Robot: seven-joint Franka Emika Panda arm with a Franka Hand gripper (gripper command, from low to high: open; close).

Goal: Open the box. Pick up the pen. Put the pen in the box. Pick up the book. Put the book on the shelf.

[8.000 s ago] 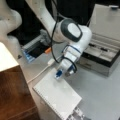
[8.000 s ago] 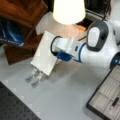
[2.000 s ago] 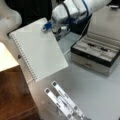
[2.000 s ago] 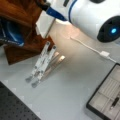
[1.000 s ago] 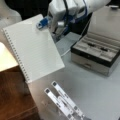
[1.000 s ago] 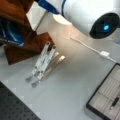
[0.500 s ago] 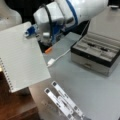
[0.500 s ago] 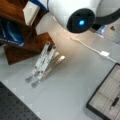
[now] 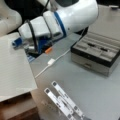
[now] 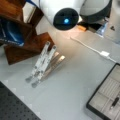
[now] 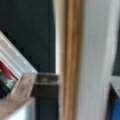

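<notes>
Both front views show the open silver-sided box (image 9: 95, 53) holding the slim black pen (image 9: 91, 45). White gridded book (image 9: 13, 70) lies atop the reddish-brown wooden shelf (image 10: 23, 37), gripper (image 9: 30, 48) touching it; fingers closed on its edge.

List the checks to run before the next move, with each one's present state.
1. Box open: ok; the box stands with its lining showing.
2. Pen stowed: ok; the pen lies inside the box.
3. Book at shelf: ok; the book lies over the shelf at a front view's left.
4. Tool position: ok; the tool is at the book's upper right edge.
5. Book fully supported by the shelf: cannot tell.
6. Cable apart from the book: ok.
</notes>
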